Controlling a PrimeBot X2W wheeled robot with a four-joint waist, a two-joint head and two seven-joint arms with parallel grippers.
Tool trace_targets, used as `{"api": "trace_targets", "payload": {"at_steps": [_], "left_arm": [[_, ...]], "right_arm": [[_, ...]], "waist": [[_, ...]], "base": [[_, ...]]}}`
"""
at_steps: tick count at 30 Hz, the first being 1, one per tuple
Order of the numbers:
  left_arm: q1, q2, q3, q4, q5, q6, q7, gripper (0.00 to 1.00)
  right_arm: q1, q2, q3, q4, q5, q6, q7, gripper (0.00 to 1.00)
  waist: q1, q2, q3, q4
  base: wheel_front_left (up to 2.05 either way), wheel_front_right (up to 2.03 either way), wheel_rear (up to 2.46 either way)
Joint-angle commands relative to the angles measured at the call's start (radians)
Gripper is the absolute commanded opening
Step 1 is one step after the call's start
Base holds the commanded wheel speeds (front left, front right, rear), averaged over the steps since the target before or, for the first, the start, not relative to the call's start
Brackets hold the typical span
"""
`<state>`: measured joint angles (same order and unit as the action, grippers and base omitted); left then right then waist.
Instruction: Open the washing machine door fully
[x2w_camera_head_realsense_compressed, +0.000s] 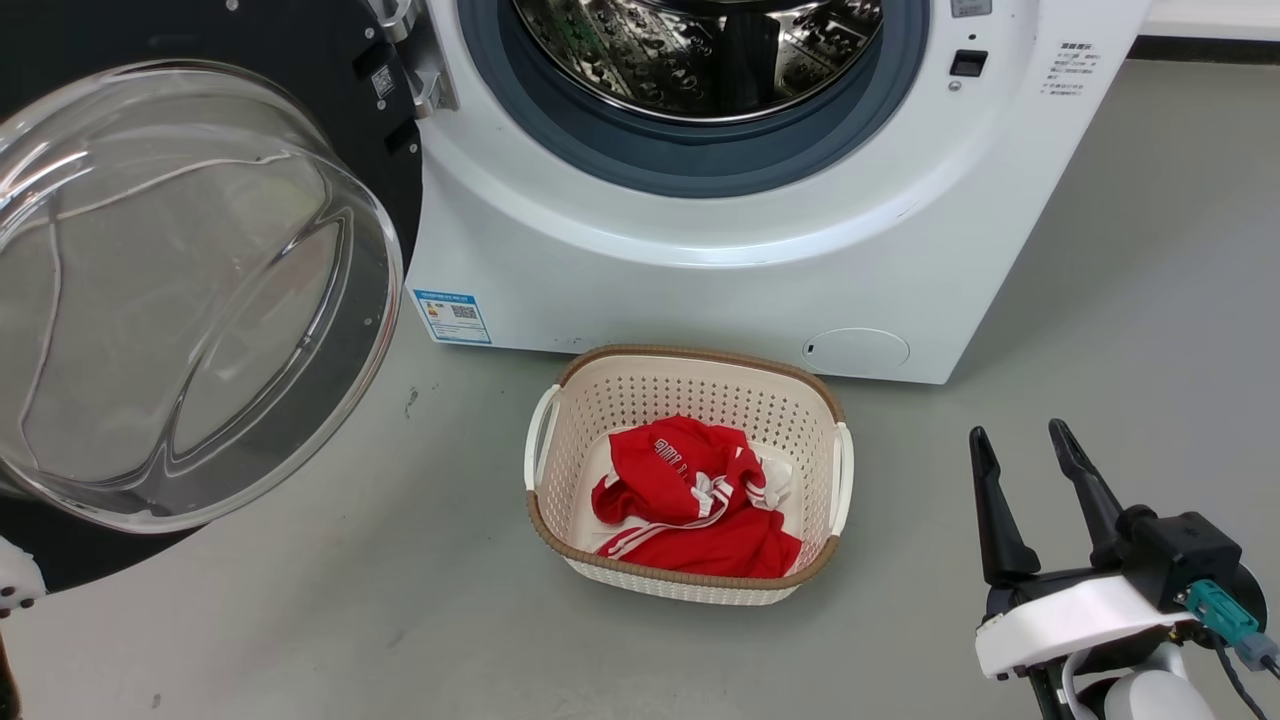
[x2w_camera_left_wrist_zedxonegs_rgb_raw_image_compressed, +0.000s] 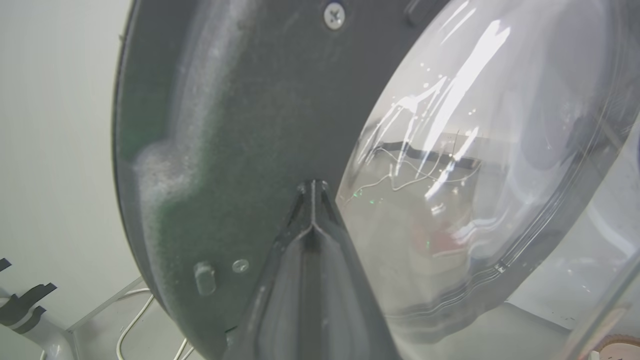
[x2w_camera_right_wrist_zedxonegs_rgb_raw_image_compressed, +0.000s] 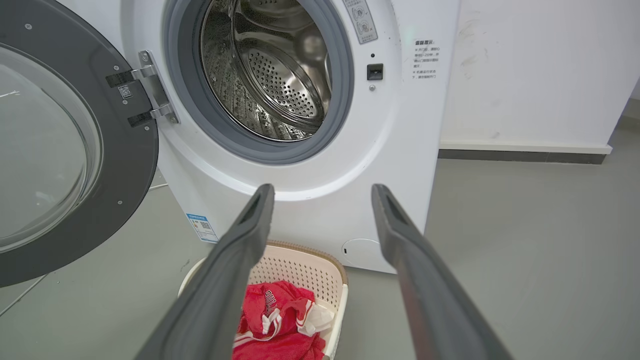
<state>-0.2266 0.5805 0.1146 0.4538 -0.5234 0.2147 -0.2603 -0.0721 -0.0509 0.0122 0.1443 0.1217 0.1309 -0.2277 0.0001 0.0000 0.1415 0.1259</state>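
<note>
The washing machine door (x2w_camera_head_realsense_compressed: 200, 290) hangs swung out to the left on its metal hinge (x2w_camera_head_realsense_compressed: 425, 70), its clear glass bowl bulging toward me. The washing machine (x2w_camera_head_realsense_compressed: 700, 260) shows its steel drum (x2w_camera_head_realsense_compressed: 700, 50) uncovered. In the left wrist view my left gripper (x2w_camera_left_wrist_zedxonegs_rgb_raw_image_compressed: 312, 186) is shut, its joined tips resting against the door's (x2w_camera_left_wrist_zedxonegs_rgb_raw_image_compressed: 240, 125) dark inner ring beside the glass. My right gripper (x2w_camera_head_realsense_compressed: 1020, 440) stands open at the lower right, holding nothing. The right wrist view shows the gripper (x2w_camera_right_wrist_zedxonegs_rgb_raw_image_compressed: 322, 192) facing the washing machine (x2w_camera_right_wrist_zedxonegs_rgb_raw_image_compressed: 400, 125), with the door (x2w_camera_right_wrist_zedxonegs_rgb_raw_image_compressed: 125, 165) at the left.
A cream perforated basket (x2w_camera_head_realsense_compressed: 690, 385) with a red garment (x2w_camera_head_realsense_compressed: 690, 500) stands on the grey floor just in front of the machine. Pale cables (x2w_camera_left_wrist_zedxonegs_rgb_raw_image_compressed: 130, 325) lie on the floor beyond the door's edge. A white wall with dark skirting (x2w_camera_right_wrist_zedxonegs_rgb_raw_image_compressed: 525, 155) runs right of the machine.
</note>
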Motion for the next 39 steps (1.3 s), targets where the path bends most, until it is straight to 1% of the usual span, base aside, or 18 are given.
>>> {"api": "trace_targets", "payload": {"at_steps": [1, 6, 13, 18, 19, 20, 21, 22, 23, 24, 25, 31, 34, 39], "left_arm": [[-0.009, 0.006, 0.007, 0.007, 0.003, -0.001, -0.005, 0.0], [0.025, -0.016, 0.024, -0.015, 0.024, 0.008, -0.006, 0.0], [0.167, -0.078, 0.047, -0.122, 0.08, 0.048, -0.006, 0.0], [0.297, -0.161, 0.07, -0.25, 0.119, 0.082, -0.006, 0.0], [0.318, -0.175, 0.078, -0.28, 0.129, 0.092, -0.006, 0.2], [0.341, -0.193, 0.08, -0.304, 0.14, 0.097, -0.006, 0.49], [0.364, -0.21, 0.074, -0.326, 0.154, 0.1, -0.006, 0.97], [0.38, -0.227, 0.067, -0.347, 0.164, 0.101, -0.006, 1.0], [0.394, -0.242, 0.061, -0.363, 0.175, 0.099, -0.005, 1.0], [0.422, -0.284, 0.034, -0.412, 0.207, 0.092, -0.005, 1.0], [0.428, -0.299, 0.019, -0.426, 0.226, 0.094, -0.005, 1.0], [0.392, -0.347, -0.081, -0.46, 0.303, 0.048, -0.005, 1.0], [0.356, -0.363, -0.12, -0.461, 0.327, 0.013, -0.005, 1.0], [0.285, -0.404, -0.174, -0.448, 0.354, -0.037, -0.005, 1.0]], "right_arm": [[-0.009, 0.002, -0.001, 0.002, -0.005, 0.0, 0.002, 1.0], [0.006, 0.002, -0.005, 0.011, 0.001, 0.0, -0.001, 1.0], [0.034, 0.002, 0.004, 0.042, -0.001, 0.0, -0.002, 1.0], [0.052, 0.002, 0.009, 0.048, 0.006, 0.0, -0.006, 1.0], [0.056, 0.002, 0.01, 0.048, 0.006, 0.0, -0.007, 1.0], [0.059, 0.002, 0.011, 0.049, 0.006, 0.0, -0.007, 1.0], [0.061, 0.002, 0.012, 0.049, 0.005, 0.0, -0.007, 1.0], [0.064, 0.002, 0.012, 0.047, 0.005, 0.0, -0.006, 1.0], [0.067, 0.002, 0.013, 0.047, 0.005, 0.0, -0.005, 1.0], [0.075, 0.002, 0.018, 0.043, 0.002, 0.0, -0.002, 1.0], [0.076, 0.001, 0.018, 0.041, 0.001, 0.0, 0.0, 1.0], [0.076, 0.001, 0.025, 0.028, -0.002, 0.0, 0.006, 1.0], [0.074, 0.001, 0.026, 0.021, -0.007, 0.0, 0.008, 1.0], [0.07, 0.001, 0.022, 0.004, -0.018, 0.0, 0.013, 1.0]], "waist": [[-0.0001, 0.0, -0.002, -0.002], [-0.0001, 0.0, -0.021, -0.006], [-0.0001, 0.0, -0.082, -0.018], [-0.0001, 0.0, -0.112, -0.024], [-0.0001, 0.0, -0.118, -0.025], [-0.0001, 0.0, -0.124, -0.026], [-0.0001, 0.0, -0.129, -0.025], [-0.0001, 0.0, -0.133, -0.025], [-0.0001, 0.0, -0.137, -0.025], [-0.0001, 0.0, -0.143, -0.028], [-0.0001, 0.0, -0.144, -0.028], [-0.0001, 0.0, -0.154, -0.04], [-0.0001, 0.0, -0.158, -0.051], [-0.0001, 0.0, -0.164, -0.075]], "base": [[0.0, 0.0, 0.0], [0.0, 0.0, 0.0], [0.0, 0.0, 0.0], [0.0, 0.0, 0.0], [0.0, 0.0, 0.0], [0.0, 0.0, 0.0], [0.0, 0.0, 0.0], [0.0, 0.0, 0.0], [0.0, 0.0, 0.0], [0.0, 0.0, 0.0], [0.0, 0.0, 0.0], [0.0, 0.0, 0.0], [0.0, 0.0, 0.0], [0.0, 0.0, 0.0]]}}
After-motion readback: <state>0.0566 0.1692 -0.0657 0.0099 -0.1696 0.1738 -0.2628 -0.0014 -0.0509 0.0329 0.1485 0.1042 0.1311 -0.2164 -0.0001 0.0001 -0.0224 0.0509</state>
